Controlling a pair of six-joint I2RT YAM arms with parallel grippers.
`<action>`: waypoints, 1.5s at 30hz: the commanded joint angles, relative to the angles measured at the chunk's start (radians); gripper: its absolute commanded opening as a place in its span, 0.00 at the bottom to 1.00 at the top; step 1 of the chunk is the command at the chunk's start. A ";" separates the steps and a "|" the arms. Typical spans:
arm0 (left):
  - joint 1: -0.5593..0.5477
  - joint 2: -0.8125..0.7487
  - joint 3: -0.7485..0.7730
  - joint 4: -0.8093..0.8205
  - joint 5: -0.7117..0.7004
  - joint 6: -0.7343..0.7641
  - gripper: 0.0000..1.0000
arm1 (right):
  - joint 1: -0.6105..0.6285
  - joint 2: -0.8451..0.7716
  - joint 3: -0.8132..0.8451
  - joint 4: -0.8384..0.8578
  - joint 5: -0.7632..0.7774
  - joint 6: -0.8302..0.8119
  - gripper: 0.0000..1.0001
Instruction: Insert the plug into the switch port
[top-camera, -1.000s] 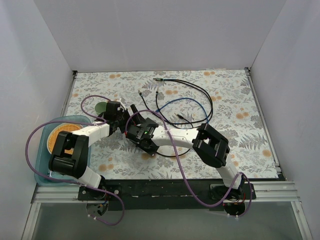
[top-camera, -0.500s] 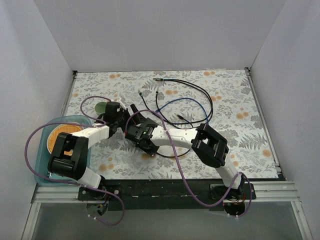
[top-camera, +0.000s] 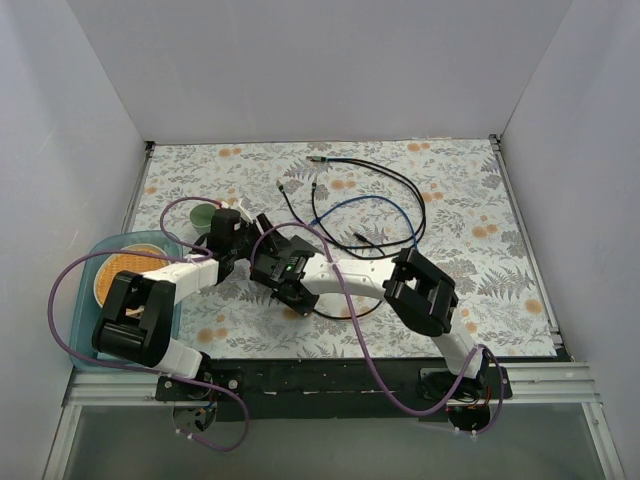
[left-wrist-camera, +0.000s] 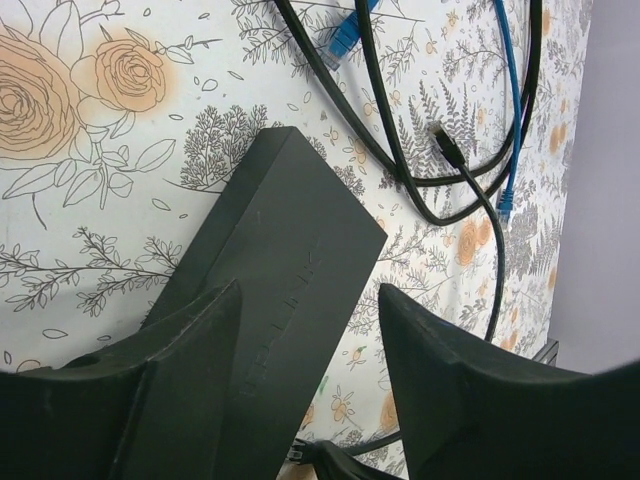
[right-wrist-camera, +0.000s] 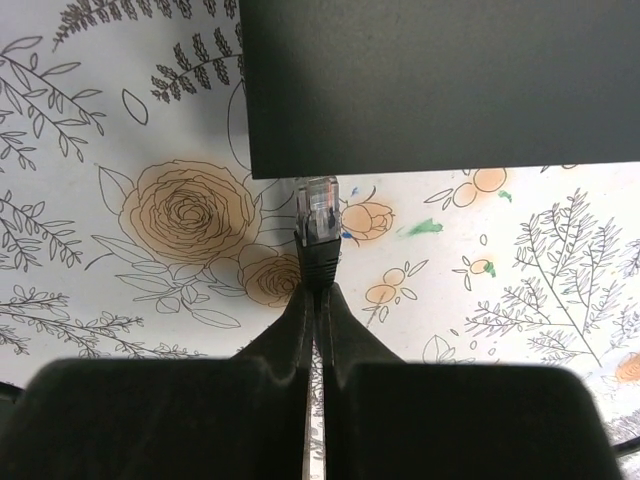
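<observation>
The flat dark grey switch box (left-wrist-camera: 275, 250) lies on the flowered table. In the top view both wrists hide most of it. My left gripper (left-wrist-camera: 310, 290) is open over one end of the box; its left finger (left-wrist-camera: 150, 400) overlaps the box and its right finger (left-wrist-camera: 480, 400) stands off the box's edge. My right gripper (right-wrist-camera: 317, 290) is shut on a black plug (right-wrist-camera: 318, 225) with a clear tip. The tip sits right at the long edge of the box (right-wrist-camera: 440, 90). The sockets do not show. The plug also shows in the left wrist view (left-wrist-camera: 297, 452).
Loose black and blue cables (top-camera: 370, 200) loop across the far middle of the table, and a blue plug (left-wrist-camera: 345, 35) lies near the box. A teal tray (top-camera: 88, 262) holding an orange plate sits at the left edge beside a small green bowl (top-camera: 203, 215). White walls enclose the table.
The left arm has barely moved, but its gripper has been closing over the box. The right gripper with the plug has barely moved.
</observation>
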 joint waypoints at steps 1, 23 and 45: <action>-0.052 -0.011 -0.057 -0.166 0.031 0.024 0.53 | -0.041 -0.079 -0.056 0.291 0.087 0.133 0.01; 0.077 -0.078 -0.141 -0.010 0.077 0.003 0.50 | -0.046 -0.286 -0.289 0.440 0.066 0.143 0.01; 0.146 -0.034 -0.141 0.056 0.074 0.053 0.48 | -0.046 -0.317 -0.374 0.379 -0.080 0.101 0.01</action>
